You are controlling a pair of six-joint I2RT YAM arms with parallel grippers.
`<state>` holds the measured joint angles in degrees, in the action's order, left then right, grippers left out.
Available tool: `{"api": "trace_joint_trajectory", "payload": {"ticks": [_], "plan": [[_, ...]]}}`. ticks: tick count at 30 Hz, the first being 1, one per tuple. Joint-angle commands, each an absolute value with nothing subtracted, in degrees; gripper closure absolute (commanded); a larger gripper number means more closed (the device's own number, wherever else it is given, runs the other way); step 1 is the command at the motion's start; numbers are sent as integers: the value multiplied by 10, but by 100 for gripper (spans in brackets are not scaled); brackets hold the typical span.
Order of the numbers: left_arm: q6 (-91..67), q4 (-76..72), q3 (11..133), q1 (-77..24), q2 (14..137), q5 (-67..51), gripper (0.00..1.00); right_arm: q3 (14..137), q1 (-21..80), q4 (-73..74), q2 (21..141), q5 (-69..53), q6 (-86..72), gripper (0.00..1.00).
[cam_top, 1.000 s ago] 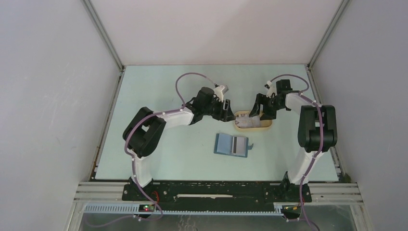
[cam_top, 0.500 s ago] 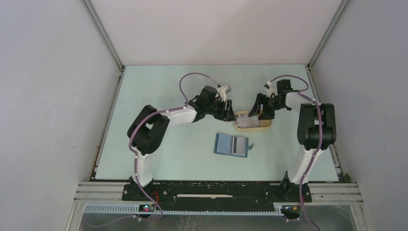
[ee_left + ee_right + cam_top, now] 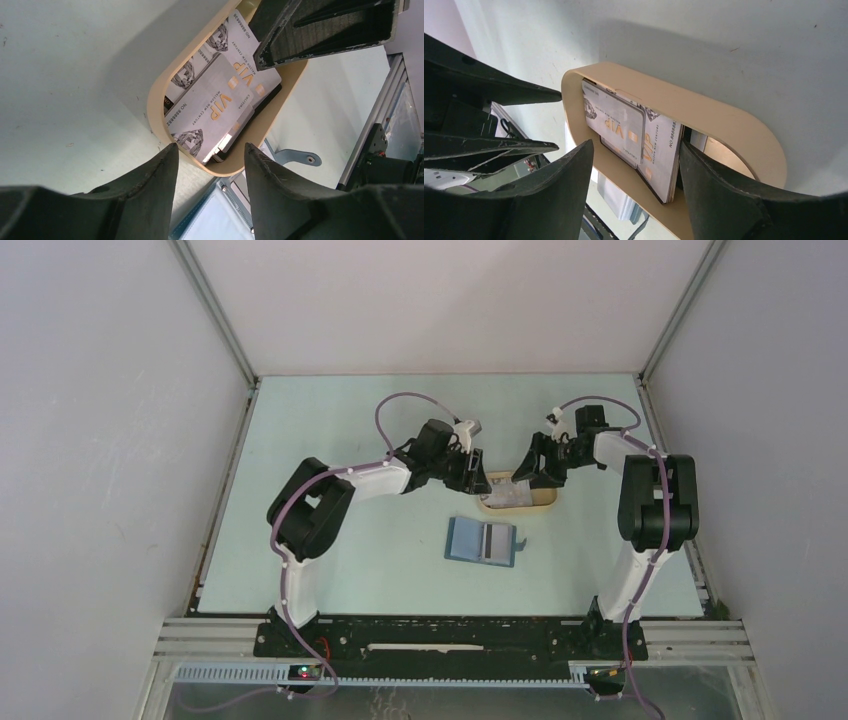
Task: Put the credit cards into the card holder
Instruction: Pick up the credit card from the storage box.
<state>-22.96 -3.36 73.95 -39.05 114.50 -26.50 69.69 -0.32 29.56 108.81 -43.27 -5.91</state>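
— How is the left pincer [image 3: 480, 478] seen from above?
— It is held open at the left end of the tray [image 3: 547, 506]; the right pincer [image 3: 522, 474] is spread over the far edge. The wallet [image 3: 482, 542] is laid open nearer the bases, apart from the tray.
— The left wrist view?
— The cards [image 3: 220, 95] are stacked inside the tray — nothing is gripped.
— The right wrist view?
— The stack is seen between parted jaws, not gripped.
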Motion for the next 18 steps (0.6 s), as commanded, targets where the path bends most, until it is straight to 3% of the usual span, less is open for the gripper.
{"api": "trace_joint_trajectory", "payload": {"ticks": [1, 18], "plan": [[-223, -32, 778, -394, 1151, -282, 44, 713, -5, 300, 1081, -484, -65, 29], [-222, -24, 786, -396, 1158, -288, 46, 713, -11, 296, 1088, -586, -73, 32]]}}
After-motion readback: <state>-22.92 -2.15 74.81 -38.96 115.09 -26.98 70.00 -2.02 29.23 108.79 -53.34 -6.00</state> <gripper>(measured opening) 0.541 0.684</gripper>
